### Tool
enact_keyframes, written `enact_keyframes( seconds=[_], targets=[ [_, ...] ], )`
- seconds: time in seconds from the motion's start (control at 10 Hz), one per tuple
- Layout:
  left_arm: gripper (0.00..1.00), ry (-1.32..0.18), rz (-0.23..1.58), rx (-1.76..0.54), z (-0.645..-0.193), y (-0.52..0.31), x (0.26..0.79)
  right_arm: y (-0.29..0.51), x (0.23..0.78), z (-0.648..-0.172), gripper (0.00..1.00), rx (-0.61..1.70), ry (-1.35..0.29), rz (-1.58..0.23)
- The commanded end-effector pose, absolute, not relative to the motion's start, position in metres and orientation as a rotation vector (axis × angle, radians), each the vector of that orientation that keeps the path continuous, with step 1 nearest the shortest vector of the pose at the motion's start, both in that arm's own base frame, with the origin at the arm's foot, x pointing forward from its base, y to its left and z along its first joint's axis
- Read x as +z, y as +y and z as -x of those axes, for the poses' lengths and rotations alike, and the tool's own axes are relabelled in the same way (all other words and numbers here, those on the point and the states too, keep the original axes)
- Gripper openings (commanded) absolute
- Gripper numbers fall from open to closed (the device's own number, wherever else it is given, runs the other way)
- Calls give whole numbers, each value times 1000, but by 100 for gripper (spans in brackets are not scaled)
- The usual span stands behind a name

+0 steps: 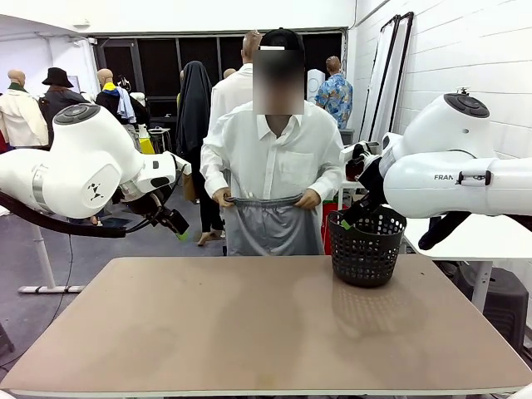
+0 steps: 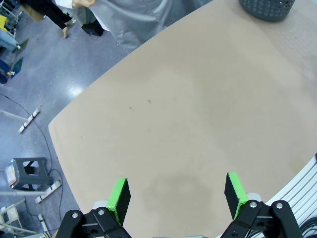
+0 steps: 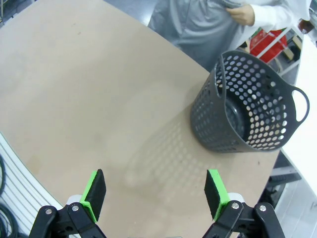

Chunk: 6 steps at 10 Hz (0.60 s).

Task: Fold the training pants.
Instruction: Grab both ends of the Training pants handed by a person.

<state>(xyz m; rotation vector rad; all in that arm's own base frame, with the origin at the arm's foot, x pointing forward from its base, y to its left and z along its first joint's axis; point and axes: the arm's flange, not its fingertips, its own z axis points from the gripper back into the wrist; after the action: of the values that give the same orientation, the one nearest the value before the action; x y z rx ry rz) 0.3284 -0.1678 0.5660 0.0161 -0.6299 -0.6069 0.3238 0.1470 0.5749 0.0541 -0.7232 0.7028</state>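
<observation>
A person at the far side holds the light grey training pants up by the waistband with both hands, the legs hanging behind the table's far edge. The same grey fabric hangs past the table edge in the left wrist view and in the right wrist view. My left gripper hovers high at the left, open, over bare tabletop. My right gripper is raised by the basket, open, holding nothing.
A black perforated basket stands on the table's far right, empty inside. The tan table spreads wide in front of me. A white table stands to the right; a stool is on the floor.
</observation>
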Motion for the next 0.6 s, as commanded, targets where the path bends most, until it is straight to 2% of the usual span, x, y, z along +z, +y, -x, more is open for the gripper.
enact_keyframes(
  seconds=[0.0,0.5],
  targets=[
    [100,-635,-7,-599,-329,-168,567,147,575,-324,100,705,-723,-57],
    [100,-635,-7,-599,-329,-168,567,147,575,-324,100,705,-723,-57]
  ],
)
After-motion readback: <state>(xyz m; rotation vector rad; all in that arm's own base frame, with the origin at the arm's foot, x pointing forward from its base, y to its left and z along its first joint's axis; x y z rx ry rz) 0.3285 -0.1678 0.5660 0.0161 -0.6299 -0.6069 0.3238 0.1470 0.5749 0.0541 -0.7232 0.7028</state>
